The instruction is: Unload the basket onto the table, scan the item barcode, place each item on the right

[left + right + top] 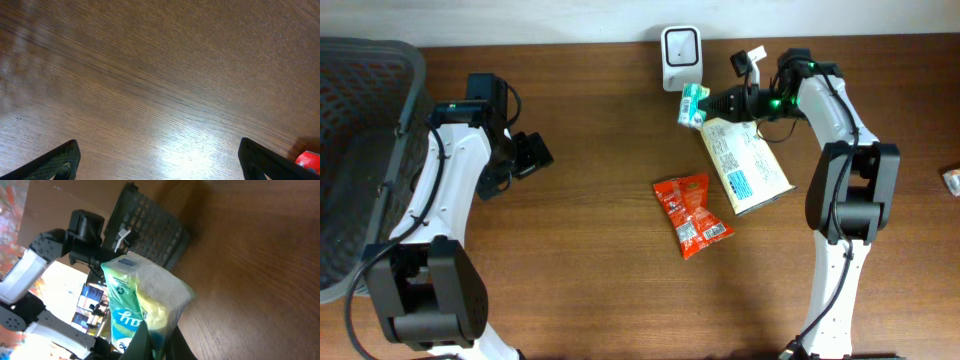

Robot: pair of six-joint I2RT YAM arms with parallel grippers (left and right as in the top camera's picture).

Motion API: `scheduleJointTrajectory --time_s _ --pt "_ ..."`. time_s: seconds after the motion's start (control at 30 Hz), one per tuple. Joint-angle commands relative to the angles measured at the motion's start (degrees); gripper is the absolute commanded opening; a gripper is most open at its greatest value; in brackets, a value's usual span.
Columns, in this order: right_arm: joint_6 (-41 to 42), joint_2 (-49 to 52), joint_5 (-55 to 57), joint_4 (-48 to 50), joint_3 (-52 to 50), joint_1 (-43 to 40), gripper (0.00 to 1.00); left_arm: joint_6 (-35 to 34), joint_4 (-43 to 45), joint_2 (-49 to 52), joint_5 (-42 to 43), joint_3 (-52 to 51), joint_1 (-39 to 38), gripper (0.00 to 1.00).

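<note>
R jaws are holding the packet (692,103) up to the scanner (680,55), L jaws gaping open; nxt: angling barcode scanner-ward.

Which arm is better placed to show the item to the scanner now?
Right. The right gripper is shut on the green packet, just beside the white scanner. The left gripper is open and holds nothing, over bare table far from the scanner.

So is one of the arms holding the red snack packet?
No, the red snack packet lies loose on the wooden table.
</note>
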Motion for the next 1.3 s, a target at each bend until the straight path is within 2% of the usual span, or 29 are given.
scheduleJointTrajectory --time_s 0.0,0.03,0.07,0.17,0.23,0.33,0.43,0.57,0.63,0.8,1.0,1.1,1.17,1.27 --pt "18.5 0.0 10.9 1.1 7.6 0.7 0.04 -0.3 0.1 0.7 -0.8 -0.2 0.0 0.99" --pt "25.4 -0.1 22.1 0.3 10.5 1.3 0.04 -0.3 0.1 0.7 -0.8 -0.2 0.0 0.99" --pt "33.2 -0.3 39.7 -1.9 16.1 3.0 0.04 -0.3 0.1 0.7 -0.8 -0.2 0.0 0.99" --pt "41.1 -0.5 76.3 -6.7 31.0 9.6 0.04 -0.3 0.1 0.7 -0.8 -0.2 0.0 0.99" --pt "40.7 -0.5 94.6 -5.9 35.2 13.9 0.04 -0.3 0.1 0.7 -0.8 -0.2 0.0 0.99" --pt "33.9 0.4 116.6 -0.8 34.8 19.6 0.04 -0.3 0.1 0.7 -0.8 -0.2 0.0 0.99" --pt "22.8 2.0 120.0 8.3 34.6 22.8 0.04 -0.3 0.1 0.7 -0.8 -0.2 0.0 0.99" --pt "21.4 4.9 119.9 19.2 33.8 23.7 0.04 -0.3 0.1 0.7 -0.8 -0.2 0.0 0.99" --pt "21.3 5.7 119.7 21.6 32.8 23.7 0.04 -0.3 0.1 0.7 -0.8 -0.2 0.0 0.99" --pt "21.3 5.9 115.7 20.2 31.4 24.0 0.04 -0.3 0.1 0.7 -0.8 -0.2 0.0 0.99" --pt "21.4 5.9 116.1 19.4 29.3 23.9 0.04 -0.3 0.1 0.7 -0.8 -0.2 0.0 0.99" --pt "21.9 5.2 125.1 19.3 29.4 23.6 0.04 -0.3 0.1 0.7 -0.8 -0.2 0.0 0.99" --pt "25.3 3.8 129.6 18.6 29.5 22.5 0.04 -0.3 0.1 0.7 -0.8 -0.2 0.0 0.99" --pt "29.9 -0.2 130.0 14.9 29.5 18.3 0.04 -0.3 0.1 0.7 -0.8 -0.2 0.0 0.99"
